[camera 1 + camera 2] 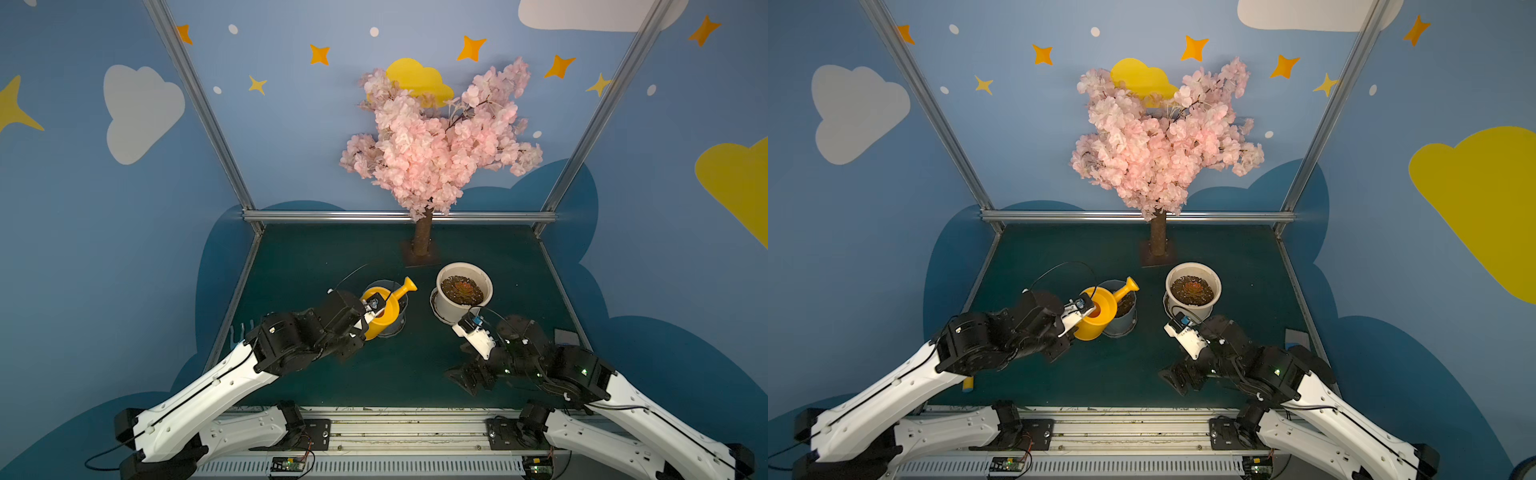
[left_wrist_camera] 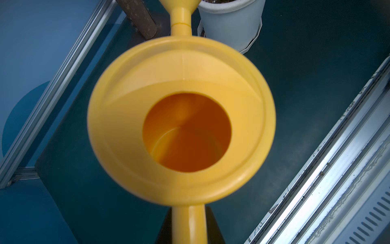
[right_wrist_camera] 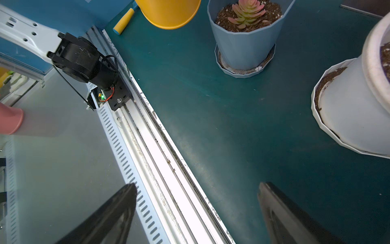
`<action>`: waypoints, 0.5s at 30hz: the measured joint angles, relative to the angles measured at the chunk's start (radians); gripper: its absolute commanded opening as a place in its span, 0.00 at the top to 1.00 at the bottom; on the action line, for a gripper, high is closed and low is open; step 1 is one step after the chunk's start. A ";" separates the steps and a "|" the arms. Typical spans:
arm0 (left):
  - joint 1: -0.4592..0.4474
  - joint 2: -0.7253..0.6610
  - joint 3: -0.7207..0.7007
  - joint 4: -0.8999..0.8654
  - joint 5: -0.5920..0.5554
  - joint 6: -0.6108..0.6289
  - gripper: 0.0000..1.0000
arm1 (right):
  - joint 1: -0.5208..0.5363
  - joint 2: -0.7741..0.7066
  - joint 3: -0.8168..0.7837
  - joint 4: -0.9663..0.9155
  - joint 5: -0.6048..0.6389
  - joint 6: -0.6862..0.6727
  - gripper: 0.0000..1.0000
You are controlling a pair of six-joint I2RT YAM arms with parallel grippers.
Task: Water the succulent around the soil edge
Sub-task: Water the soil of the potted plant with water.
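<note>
The left gripper (image 1: 362, 326) is clamped on the handle of the yellow watering can (image 1: 384, 311). The can hangs off the table at the 9 o'clock side of the grey pot (image 3: 242, 48) with its pink-green succulent (image 3: 247, 10), spout toward 2 o'clock. The right gripper (image 3: 196, 209) gapes wide and holds nothing. The white pot (image 1: 463, 316) with 1 red succulent (image 1: 462, 288) stands near its 12 o'clock.

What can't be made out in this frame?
Water level in the watering can: left wrist view blurred.
The left gripper: mostly behind the can's handle, left wrist view.
The succulent in the blue pot: behind the can in both top views.
The white pot: cut by the right wrist view's edge.
</note>
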 measured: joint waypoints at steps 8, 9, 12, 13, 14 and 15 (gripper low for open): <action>0.050 0.092 0.058 -0.044 -0.010 0.075 0.97 | 0.001 0.007 0.000 0.024 0.036 -0.040 0.04; 0.051 0.106 0.067 -0.051 -0.015 0.083 0.97 | 0.001 0.004 0.000 0.025 0.039 -0.042 0.04; 0.054 0.138 0.097 -0.077 -0.042 0.100 0.97 | 0.000 -0.007 0.000 0.027 0.051 -0.046 0.04; 0.055 0.147 0.109 -0.086 -0.055 0.107 0.97 | 0.000 -0.008 0.000 0.028 0.054 -0.046 0.04; 0.056 0.155 0.119 -0.093 -0.066 0.111 0.97 | 0.000 -0.008 0.000 0.029 0.056 -0.046 0.05; 0.056 0.164 0.130 -0.100 -0.076 0.116 0.97 | 0.001 -0.008 0.000 0.031 0.057 -0.045 0.04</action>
